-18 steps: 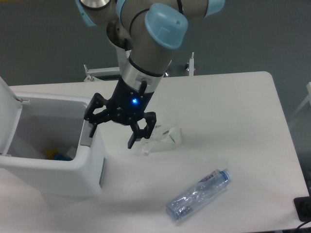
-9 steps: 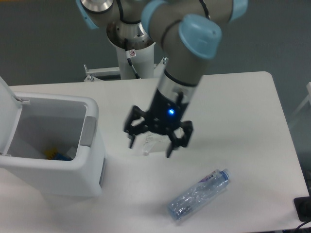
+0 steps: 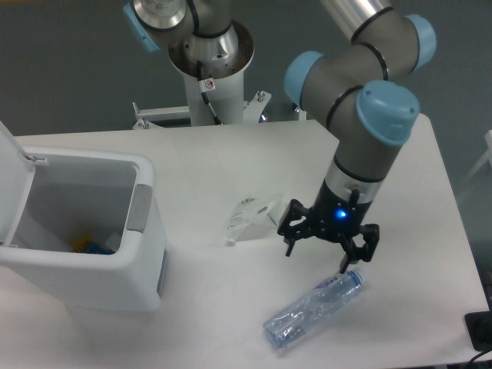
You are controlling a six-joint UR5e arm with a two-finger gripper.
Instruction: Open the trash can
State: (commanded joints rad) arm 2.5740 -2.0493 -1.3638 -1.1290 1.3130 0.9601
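Single fixed view, high, facing the arm's base, looking down at the table (image 3: 231, 154) (moderately near)

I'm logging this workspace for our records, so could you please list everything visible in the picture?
trash can: one, white with a grey push-button on its rim, on the left of the table, lid swung open to the left.
items inside the trash can: a few, yellow and blue, at the bottom; too small to identify.
plastic bottle: one, clear with a blue label, lying on its side at the front of the table.
clear plastic wrapper: one, transparent with white print, lying mid-table.
table: one, white, bearing everything.
dark object: one, black, at the lower right edge; mostly cut off.
robot arm: one, grey with light blue joints.
gripper: one, black with a blue light, open, well above the bottle.
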